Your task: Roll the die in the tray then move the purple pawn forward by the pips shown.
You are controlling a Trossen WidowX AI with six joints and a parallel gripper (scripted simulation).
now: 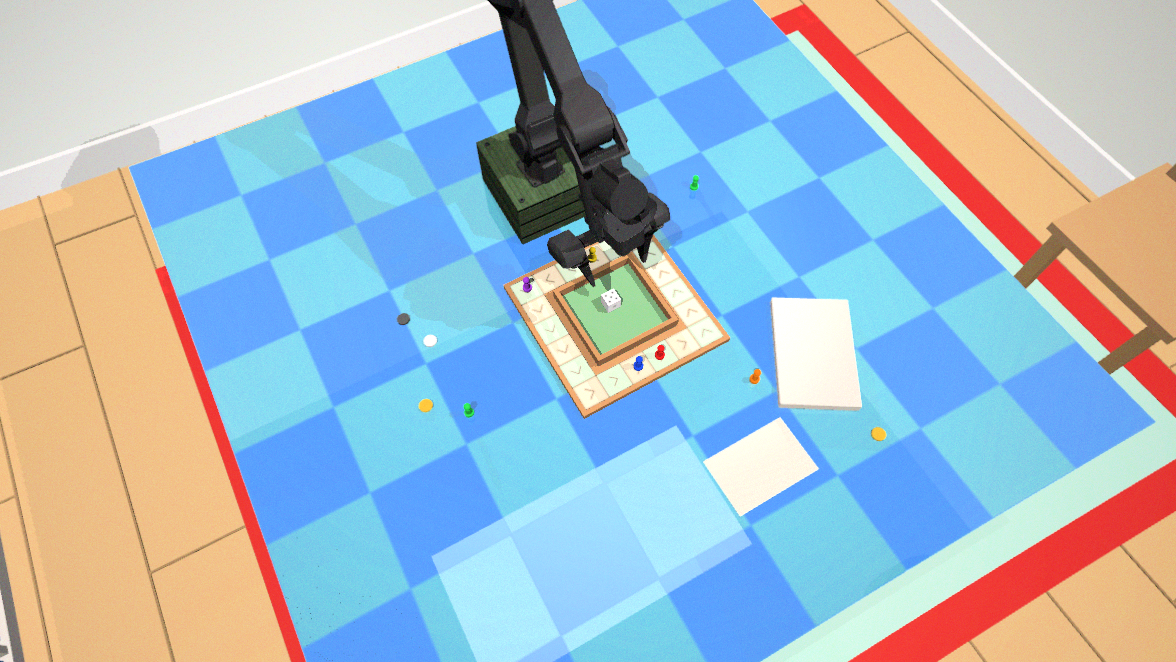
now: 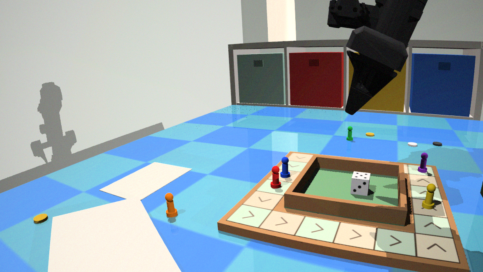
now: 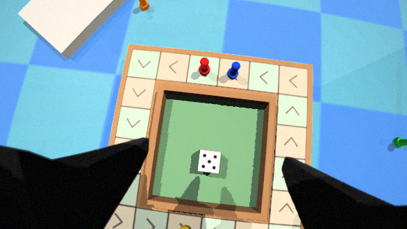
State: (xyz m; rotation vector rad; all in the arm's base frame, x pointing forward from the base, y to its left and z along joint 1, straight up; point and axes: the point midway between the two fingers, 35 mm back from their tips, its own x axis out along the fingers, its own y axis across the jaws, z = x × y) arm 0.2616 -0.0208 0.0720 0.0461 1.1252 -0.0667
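Die (image 1: 610, 300) (image 2: 360, 183) (image 3: 209, 162) lies below and between the wide-open fingers (image 1: 589, 273) (image 2: 358, 97), touching neither.

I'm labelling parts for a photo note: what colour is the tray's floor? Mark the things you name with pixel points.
Green (image 1: 629, 324) (image 2: 332, 184) (image 3: 215, 128), plain; it shows best in the wrist view.

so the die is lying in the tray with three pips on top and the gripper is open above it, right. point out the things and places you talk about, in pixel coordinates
Not quite: the die (image 1: 610, 300) (image 2: 360, 183) (image 3: 209, 162) shows five pips on top, as the wrist view shows. It does lie in the tray (image 1: 636, 351) (image 2: 344, 210) (image 3: 272, 139), with the end effector (image 1: 618, 271) (image 3: 216, 154) open above it.
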